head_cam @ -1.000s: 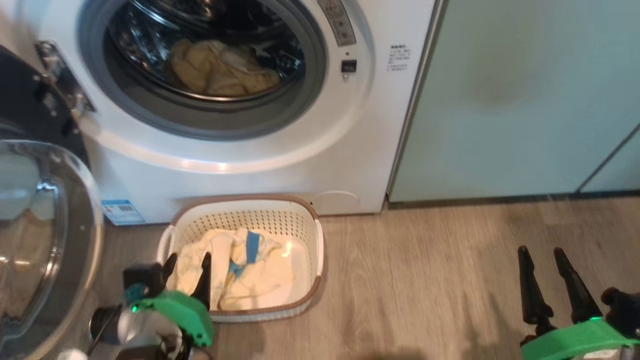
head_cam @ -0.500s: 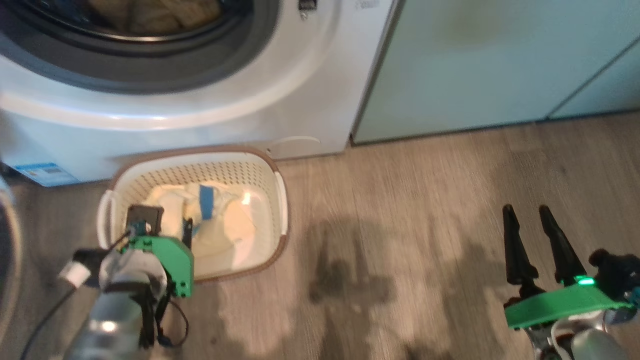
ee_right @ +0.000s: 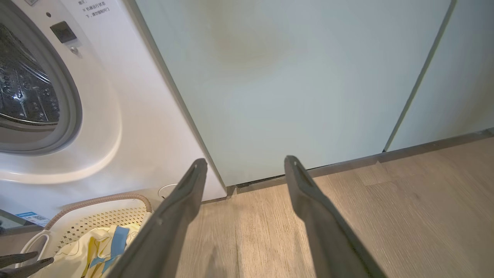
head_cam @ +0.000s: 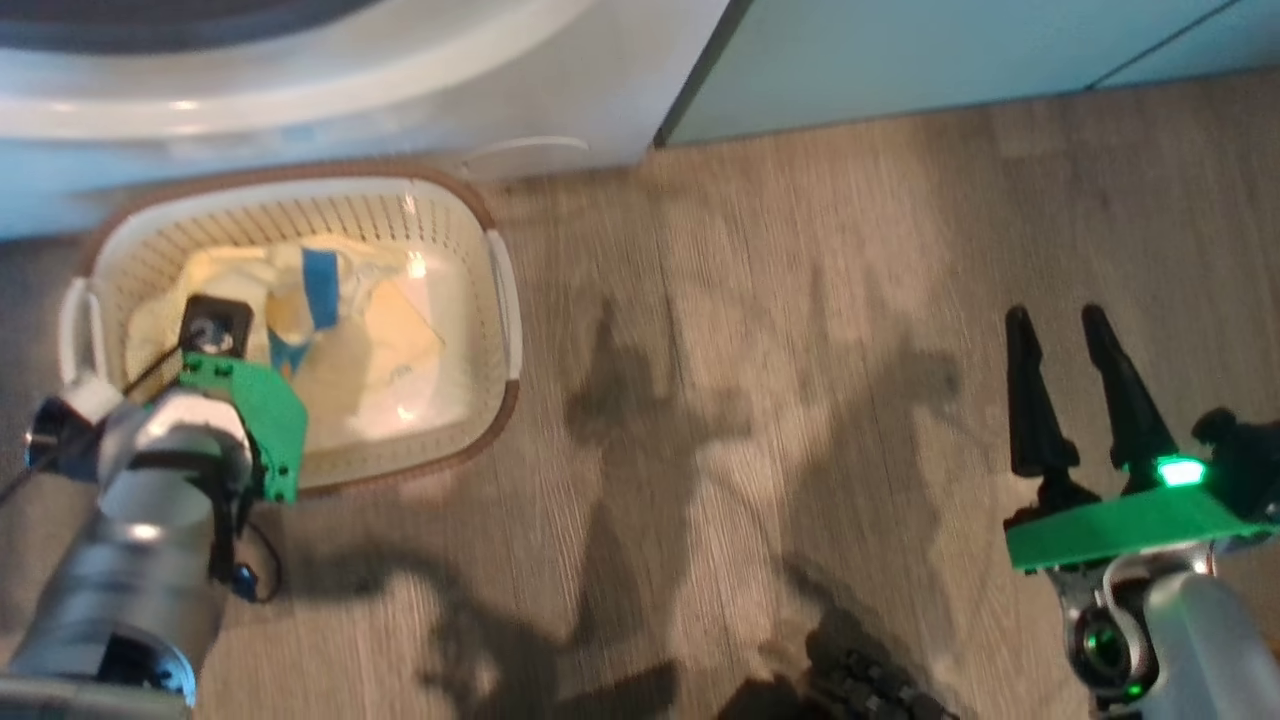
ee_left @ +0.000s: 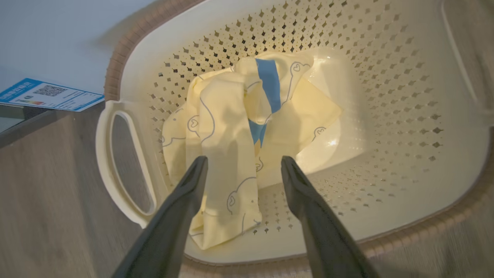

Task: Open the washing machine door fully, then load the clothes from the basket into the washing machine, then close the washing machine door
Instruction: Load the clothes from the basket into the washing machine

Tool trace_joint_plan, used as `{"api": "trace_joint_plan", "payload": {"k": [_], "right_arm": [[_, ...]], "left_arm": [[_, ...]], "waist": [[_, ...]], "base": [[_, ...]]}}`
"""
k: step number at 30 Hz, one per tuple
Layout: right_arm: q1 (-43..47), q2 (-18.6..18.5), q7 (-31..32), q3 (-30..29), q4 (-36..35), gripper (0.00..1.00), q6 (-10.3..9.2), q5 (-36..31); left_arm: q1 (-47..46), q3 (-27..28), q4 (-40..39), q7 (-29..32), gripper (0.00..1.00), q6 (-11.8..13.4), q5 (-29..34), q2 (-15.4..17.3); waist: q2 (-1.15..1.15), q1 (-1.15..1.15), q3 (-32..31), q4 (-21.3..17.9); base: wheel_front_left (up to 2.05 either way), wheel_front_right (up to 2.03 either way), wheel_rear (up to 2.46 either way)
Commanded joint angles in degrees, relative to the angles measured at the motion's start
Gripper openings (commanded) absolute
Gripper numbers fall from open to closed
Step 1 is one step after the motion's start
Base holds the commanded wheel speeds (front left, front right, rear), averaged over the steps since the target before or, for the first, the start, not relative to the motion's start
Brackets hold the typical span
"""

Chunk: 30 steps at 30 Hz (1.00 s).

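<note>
Two tools, both spread apart, empty: left tool (ee_left: pixel 244 160) over clothes (ee_left: pixel 227 112) in basket (ee_left: pixel 386 69), 10 o'clock on floor (head_cam: pixel 800 300); right tool (head_cam: pixel 1057 318) idle, 4 o'clock. Step: loading. Next, likely: lower, close on clothes.

1 basket (ee_left: pixel 386 96), 1 washer (ee_right: pixel 146 116), 1 clothes pile (ee_left: pixel 224 116), 2 cab. doors (ee_right: pixel 289 96).

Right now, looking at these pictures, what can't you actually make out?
What lies in the drum: the right wrist view's left edge cuts it, and the head view's top edge crops the washing machine.
How many clothes there are: they lie bunched together in the left wrist view.
The basket floor beneath them: it is covered.
The blue sticker text: it is too small to read.
</note>
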Motion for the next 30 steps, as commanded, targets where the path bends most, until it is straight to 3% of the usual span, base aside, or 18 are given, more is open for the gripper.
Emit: {"api": "trace_joint_plan", "payload": {"k": [1, 12, 23, 30], "right_arm": [[-1.0, -0.2, -0.5, 0.9, -1.9, 1.0, 0.25, -0.2], [-4.8, 0.0, -0.5, 2.7, -3.0, 1.0, 0.25, 0.6], [-7.2, 0.0, -0.5, 4.0, -3.2, 1.0, 0.25, 2.3], [-8.4, 0.0, -0.5, 5.2, -3.4, 1.0, 0.25, 3.1]], "left_arm": [[-1.4, 0.5, -0.4, 0.5, 1.0, 0.6, 0.8, 2.6], [-8.0, -2.9, 0.6, 4.8, 1.0, 2.6, 3.2, 5.0], [-11.8, -6.1, 0.9, 6.5, 1.0, 3.7, 5.3, 6.9], [-14.1, -7.5, 0.9, 9.6, 1.0, 7.1, 6.4, 9.0]], "waist": [[0.0, -0.01, 3.4, -0.2], [0.0, -0.01, 12.0, -1.4], [0.0, -0.01, 16.5, -2.8], [0.0, -0.01, 19.3, -3.7]], "base": [[0.0, 0.0, 0.0], [0.0, 0.0, 0.0], [0.0, 0.0, 0.0], [0.0, 0.0, 0.0]]}}
